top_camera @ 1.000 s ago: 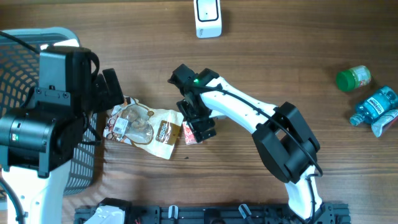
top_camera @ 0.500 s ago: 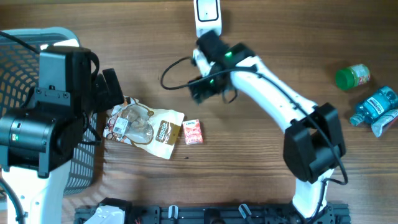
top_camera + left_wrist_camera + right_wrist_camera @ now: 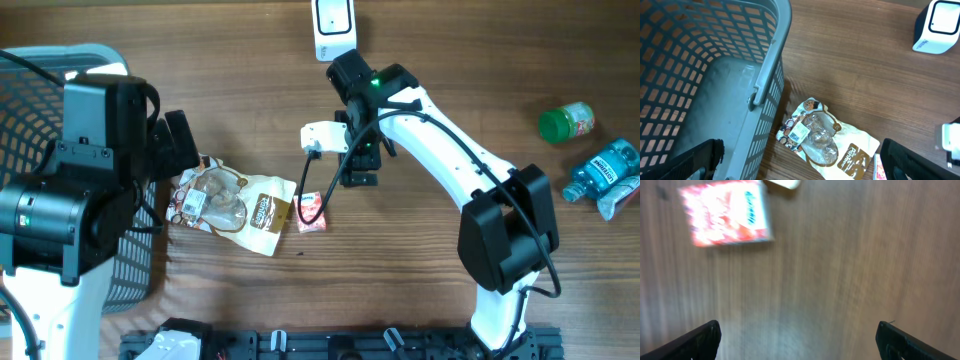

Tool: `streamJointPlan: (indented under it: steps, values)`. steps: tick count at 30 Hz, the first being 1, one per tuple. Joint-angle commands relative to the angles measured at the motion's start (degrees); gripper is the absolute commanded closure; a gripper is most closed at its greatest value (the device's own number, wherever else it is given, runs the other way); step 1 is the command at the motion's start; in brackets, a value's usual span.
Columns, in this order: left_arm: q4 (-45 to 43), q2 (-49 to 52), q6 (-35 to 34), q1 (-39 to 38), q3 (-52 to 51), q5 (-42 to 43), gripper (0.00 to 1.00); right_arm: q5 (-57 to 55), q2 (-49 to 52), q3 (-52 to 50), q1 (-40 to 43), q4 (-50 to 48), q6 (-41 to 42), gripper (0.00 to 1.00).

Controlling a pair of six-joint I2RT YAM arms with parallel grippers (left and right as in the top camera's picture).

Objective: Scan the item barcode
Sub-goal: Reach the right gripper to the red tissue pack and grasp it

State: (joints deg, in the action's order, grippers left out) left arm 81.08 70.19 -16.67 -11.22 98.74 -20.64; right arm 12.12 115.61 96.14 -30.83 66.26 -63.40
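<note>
Grey mesh basket [image 3: 40,90] sits far left. The left gripper [image 3: 172,142] is beside its rim, fingers spread and holding nothing. A brown snack pouch [image 3: 235,205] lies flat on the table, with a small red packet [image 3: 312,211] just beside its right edge. The white barcode scanner [image 3: 334,25] stands at the far edge, well apart from both. The right gripper [image 3: 797,332] hovers near the packet, jaws wide and empty.

Risks: the thin, flat packet may skid into the pouch under a descending pinch. Its barcode face cannot be made out, so the wrong side may be presented to the scanner.
</note>
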Motion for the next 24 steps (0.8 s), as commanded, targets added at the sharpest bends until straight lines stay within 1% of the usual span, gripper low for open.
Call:
streamJointPlan:
  steps: [1, 5, 7, 9, 12, 18, 20, 24]
  values:
    - [0.0, 0.0, -0.3, 0.2, -0.2, 0.5, 0.0, 9.8, -0.7, -0.2, -1.2, 0.9, -2.6, 0.0]
    - [0.0, 0.0, -0.3, 0.2, -0.2, 0.5, 0.0, 8.5, -0.7, -3.7, -3.7, -3.1, -1.9, 0.0]
    - [0.0, 0.0, -0.3, 0.2, -0.2, 0.5, 0.0, 5.5, -0.7, -6.5, -5.6, -7.8, 1.2, 0.0]
    - [0.0, 0.0, -0.3, 0.2, -0.2, 0.5, 0.0, 0.6, -0.7, -10.3, -7.8, -12.0, 2.6, 0.0]
    - [0.0, 0.0, -0.3, 0.2, -0.2, 0.5, 0.0, -2.3, -0.7, -14.3, -10.7, -14.7, 3.4, 0.0]
    - [0.0, 0.0, -0.3, 0.2, -0.2, 0.5, 0.0, -2.7, -0.7, -16.8, -13.9, -16.3, 3.7, 0.0]
    - [0.0, 0.0, -0.3, 0.2, -0.2, 0.5, 0.0, -2.7, -0.7, -16.8, -14.3, -18.2, 6.1, 0.0]
    - [0.0, 0.0, -0.3, 0.2, -0.2, 0.5, 0.0, -2.7, -0.7, -18.4, -14.3, -22.8, 7.3, 0.0]
